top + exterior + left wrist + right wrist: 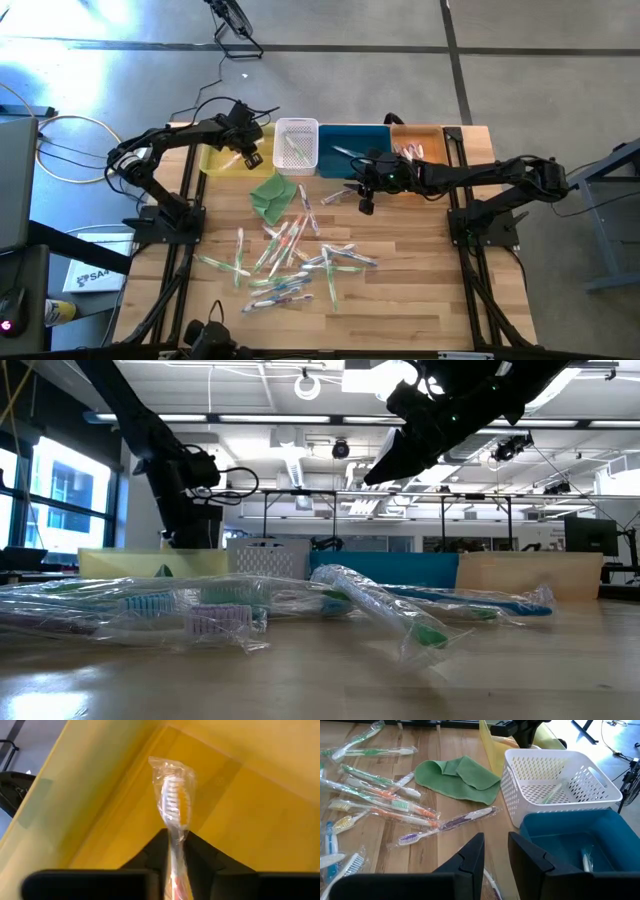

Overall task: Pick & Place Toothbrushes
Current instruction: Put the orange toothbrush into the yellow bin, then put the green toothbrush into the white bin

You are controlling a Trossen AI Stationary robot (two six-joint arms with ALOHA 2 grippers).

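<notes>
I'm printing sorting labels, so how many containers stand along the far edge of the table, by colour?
Yellow bin: 1
White basket: 1
Blue bin: 1
Orange bin: 1
Total: 4

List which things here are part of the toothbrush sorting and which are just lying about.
Part of the job: wrapped toothbrushes scattered on the table; yellow bin; white basket; blue bin; orange bin; toothbrush between the left gripper fingers.

Lying about: green cloth.
</notes>
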